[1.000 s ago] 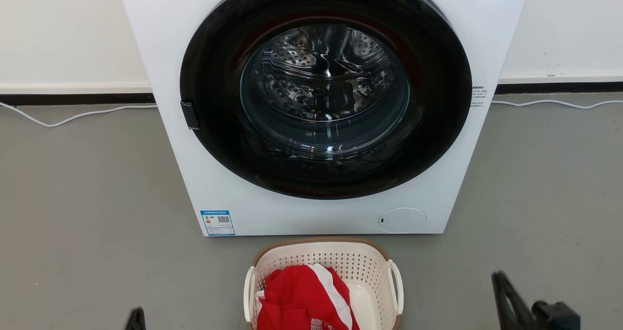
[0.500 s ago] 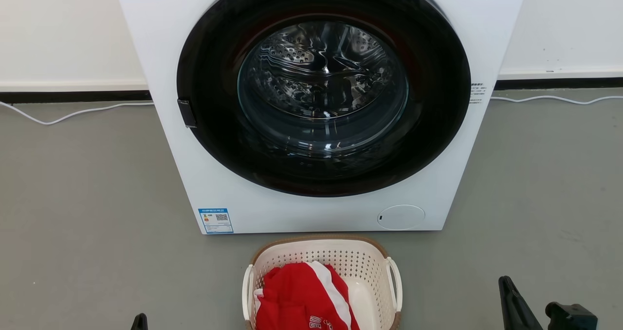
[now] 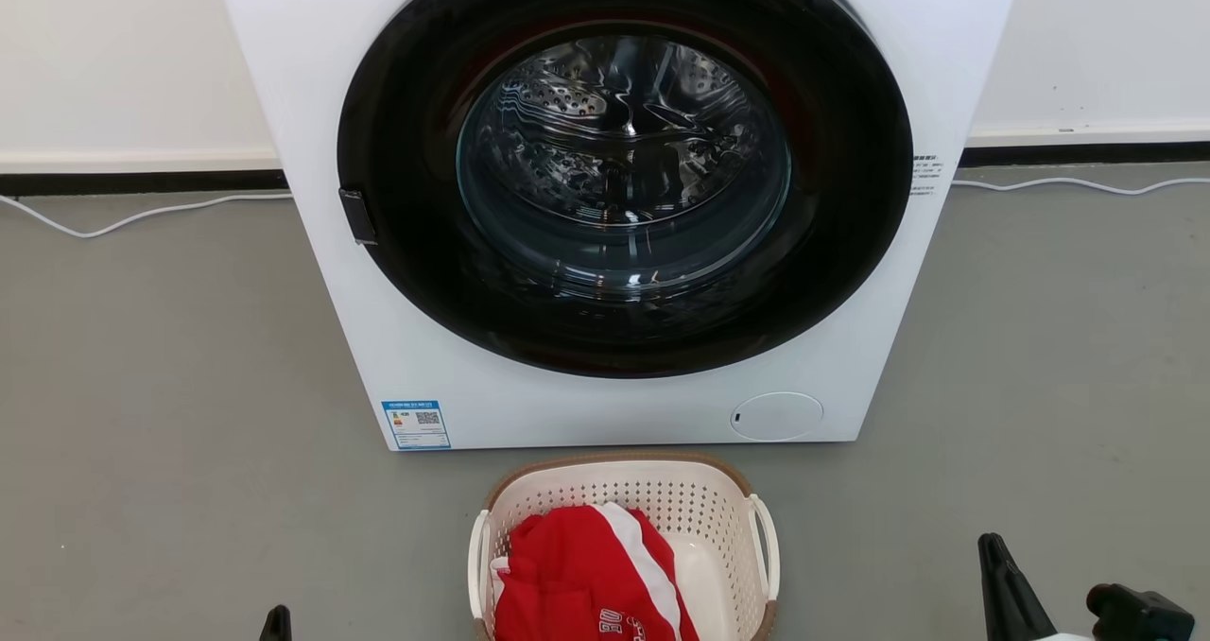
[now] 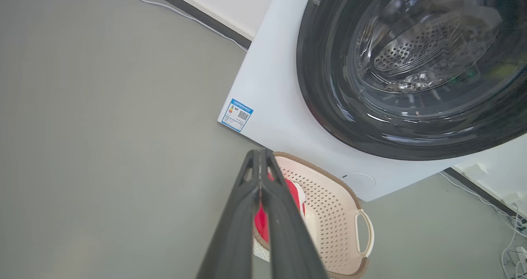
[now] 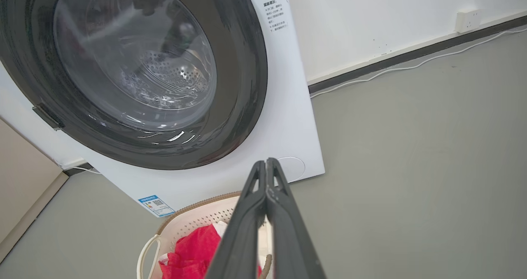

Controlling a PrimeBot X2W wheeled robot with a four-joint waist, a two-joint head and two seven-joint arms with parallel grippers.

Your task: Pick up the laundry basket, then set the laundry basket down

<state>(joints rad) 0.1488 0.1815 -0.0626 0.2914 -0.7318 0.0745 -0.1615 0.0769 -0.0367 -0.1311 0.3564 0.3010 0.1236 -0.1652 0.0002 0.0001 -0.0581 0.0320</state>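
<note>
Cream laundry basket (image 4: 329,205) near left tool (image 4: 259,153)

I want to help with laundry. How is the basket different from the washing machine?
The washing machine is far bigger than the basket. The basket is open on top, with red cloth inside; the washing machine's door is shut. The basket has a brown rim; the washing machine's door is black. Both are whitish and stand on the floor.
</note>
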